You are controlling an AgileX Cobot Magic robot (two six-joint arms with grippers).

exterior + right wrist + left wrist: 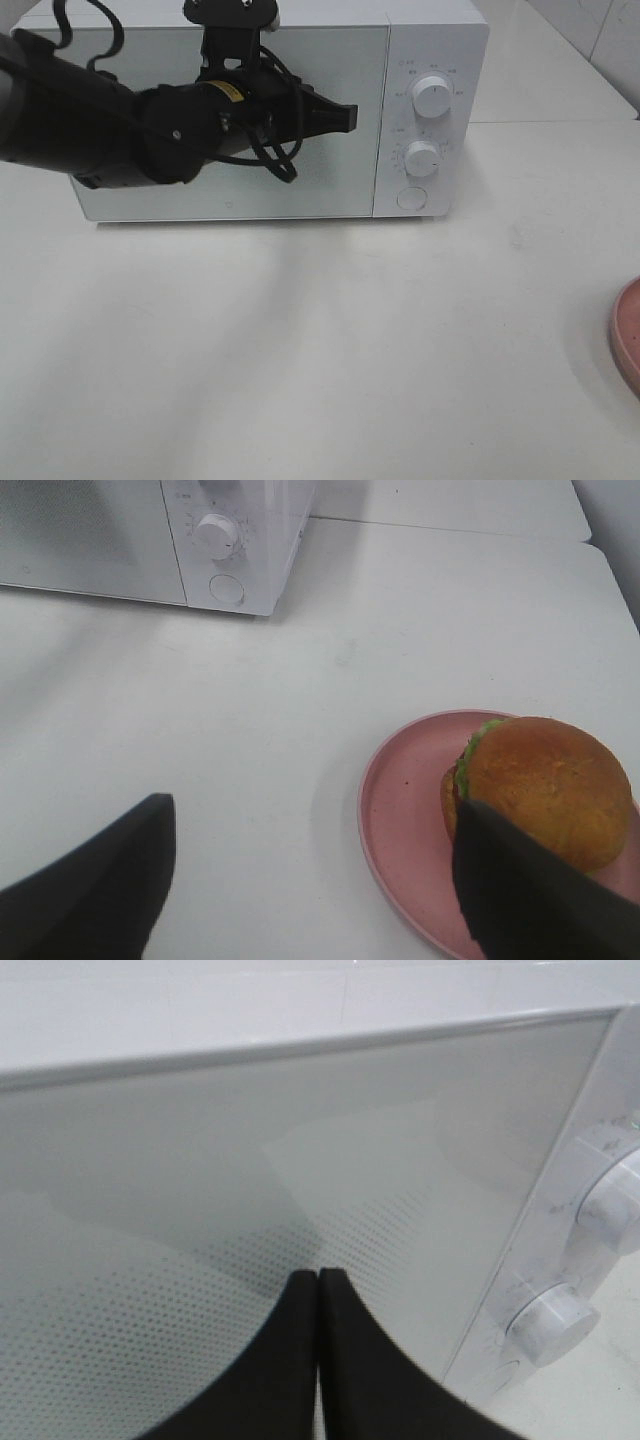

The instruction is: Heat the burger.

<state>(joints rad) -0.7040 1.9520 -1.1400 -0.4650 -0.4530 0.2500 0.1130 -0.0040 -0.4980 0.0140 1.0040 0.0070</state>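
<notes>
The left gripper has its two black fingers pressed flat together with nothing between them, and its tip hangs in front of the glass door of the microwave, near the door's right edge; whether the tip touches the glass cannot be told. In the left wrist view the dotted mesh of the door fills most of the picture, and the two white knobs, upper and lower, sit on the panel beside it. From above, the same panel shows the upper knob, the lower knob and a round button under them, and the door looks closed. The right gripper has its fingers standing wide apart, holding nothing, above the white table. One of its fingers lies in front of the burger, which sits on the pink plate; whether it touches the bun cannot be told. The plate stands on the table well apart from the microwave, and only its rim shows at the right edge of the high view.
</notes>
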